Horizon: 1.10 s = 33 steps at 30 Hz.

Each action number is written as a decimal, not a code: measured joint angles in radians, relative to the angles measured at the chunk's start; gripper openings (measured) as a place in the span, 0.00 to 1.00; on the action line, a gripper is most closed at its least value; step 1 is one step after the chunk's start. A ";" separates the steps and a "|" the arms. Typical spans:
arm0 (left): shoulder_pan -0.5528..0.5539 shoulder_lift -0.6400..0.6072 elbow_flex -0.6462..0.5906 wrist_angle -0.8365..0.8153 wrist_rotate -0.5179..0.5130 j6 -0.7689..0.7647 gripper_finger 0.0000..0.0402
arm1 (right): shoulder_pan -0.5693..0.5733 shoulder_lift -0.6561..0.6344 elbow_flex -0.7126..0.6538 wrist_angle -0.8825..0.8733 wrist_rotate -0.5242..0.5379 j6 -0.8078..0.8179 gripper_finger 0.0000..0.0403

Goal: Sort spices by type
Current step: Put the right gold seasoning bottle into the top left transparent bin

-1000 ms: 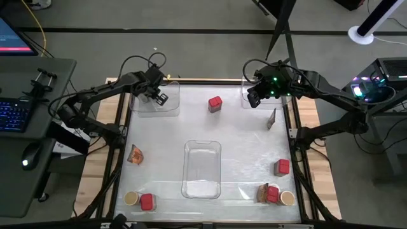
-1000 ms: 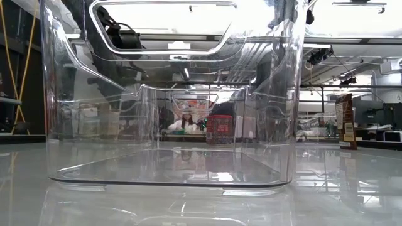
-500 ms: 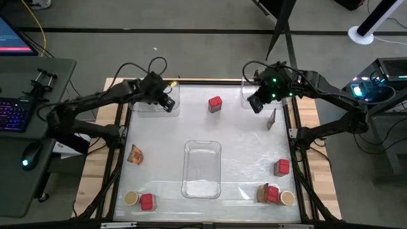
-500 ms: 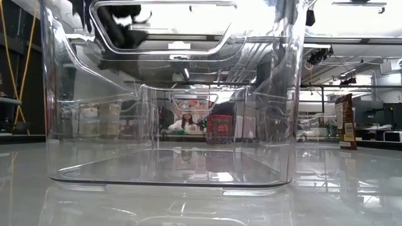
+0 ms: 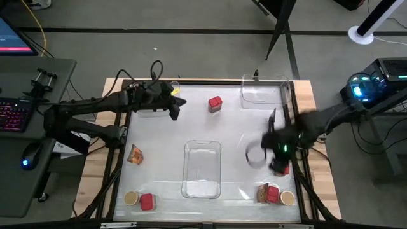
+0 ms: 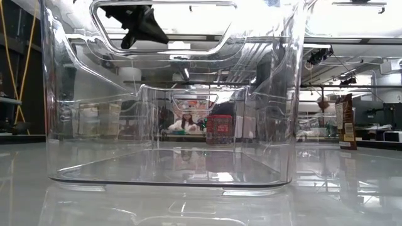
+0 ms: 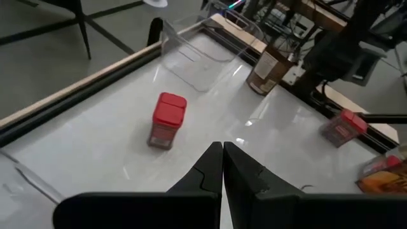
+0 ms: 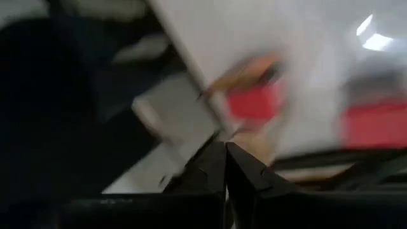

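Overhead, the closed, empty left pincer (image 5: 175,112) hovers upper left, nosing toward a red spice box (image 5: 215,104) at top centre. Closed right pincer (image 5: 275,154) blurs right of centre. Spices lie scattered, unsorted, around clear trays (image 5: 202,169).

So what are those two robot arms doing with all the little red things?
They are sorting spices, but neither holds anything right now. The left end effector is shut and hangs near the red boxy container at the table's far side. The right end effector, also shut, is over the right edge by another red box. Jars, packets and boxes lie scattered, and the clear plastic tray in the middle is empty.
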 joint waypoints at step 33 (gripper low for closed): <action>0.039 0.000 0.000 -0.001 0.007 0.038 0.00 | 0.430 0.026 -0.367 0.413 0.112 0.669 0.00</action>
